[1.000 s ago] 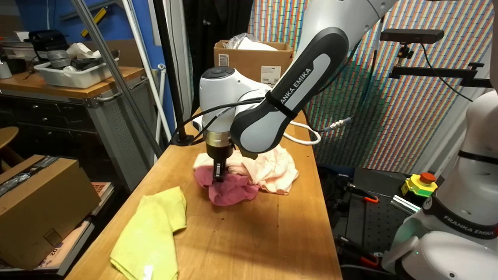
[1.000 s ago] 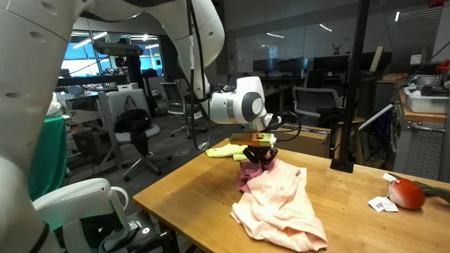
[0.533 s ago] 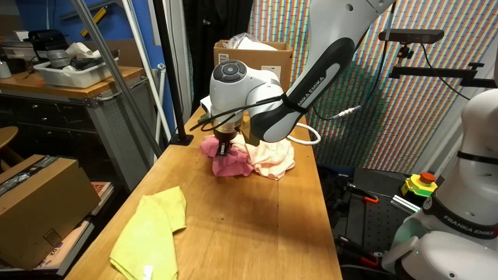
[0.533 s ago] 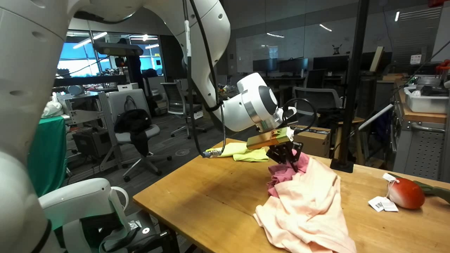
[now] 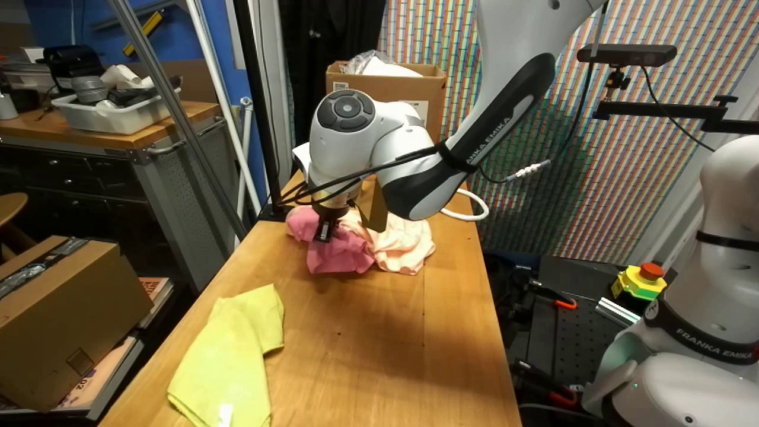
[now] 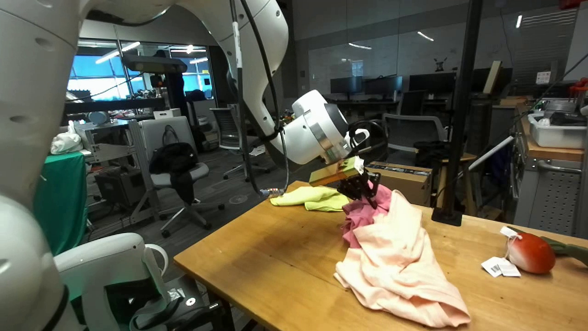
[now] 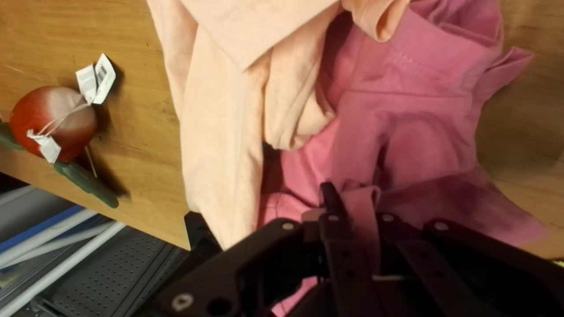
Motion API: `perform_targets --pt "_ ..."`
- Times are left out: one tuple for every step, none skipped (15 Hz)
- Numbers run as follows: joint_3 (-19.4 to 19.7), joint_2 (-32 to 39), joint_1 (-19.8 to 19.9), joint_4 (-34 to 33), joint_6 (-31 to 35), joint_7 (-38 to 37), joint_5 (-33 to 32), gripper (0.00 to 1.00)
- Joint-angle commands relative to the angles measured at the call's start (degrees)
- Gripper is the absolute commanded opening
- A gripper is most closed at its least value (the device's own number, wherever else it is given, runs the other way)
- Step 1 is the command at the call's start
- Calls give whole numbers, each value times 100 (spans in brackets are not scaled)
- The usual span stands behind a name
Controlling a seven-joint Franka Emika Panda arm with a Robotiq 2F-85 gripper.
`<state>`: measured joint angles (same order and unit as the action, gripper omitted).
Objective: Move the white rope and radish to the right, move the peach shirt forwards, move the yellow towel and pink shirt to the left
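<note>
Leftmost on the table (image 5: 379, 356) in both exterior views: yellow towel (image 5: 228, 356), lying well apart from the shirts, so probably needing nothing more. Next along: gripper (image 6: 373, 203), tilted, with fingers (image 7: 333, 198) pinched together on a fold of the pink shirt (image 5: 341, 255). Seems to be at the pink shirt step, with part of the cloth bunched up off the table. Calls next for raising that bundle, carrying it left, presumably toward the towel, and letting go there. Touching the pink shirt on its right: peach shirt (image 6: 399, 262), with an edge lapped over it in the wrist view and the lower part spread on the table. Cannot tell whether also caught in the grip. Looks likely to get dragged along unless peeled apart first; may well need a forward move of its own afterwards. Farther right: white rope (image 5: 468, 217), looped at the table's edge in an exterior view, judging by shape alone. Far right in an exterior view: radish (image 6: 532, 253), on the table, well apart from both shirts. Probably in place already, along with the rope.
</note>
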<state>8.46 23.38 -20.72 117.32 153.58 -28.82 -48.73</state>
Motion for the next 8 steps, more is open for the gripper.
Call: perform_targets --pt "47 -367 -154 35 63 -343 -113 5" --pt "52 -444 -162 42 70 -404 -84 5" --pt "45 -529 -155 55 99 -438 -52 5" --pt "55 -588 -155 59 116 -509 -61 5" --pt "65 -657 -149 64 127 -573 -71 5" --pt "99 -711 -158 62 142 -690 -129 5" --pt "107 -768 -152 61 140 -747 -122 5" --pt "124 -820 -153 67 141 -814 -142 5"
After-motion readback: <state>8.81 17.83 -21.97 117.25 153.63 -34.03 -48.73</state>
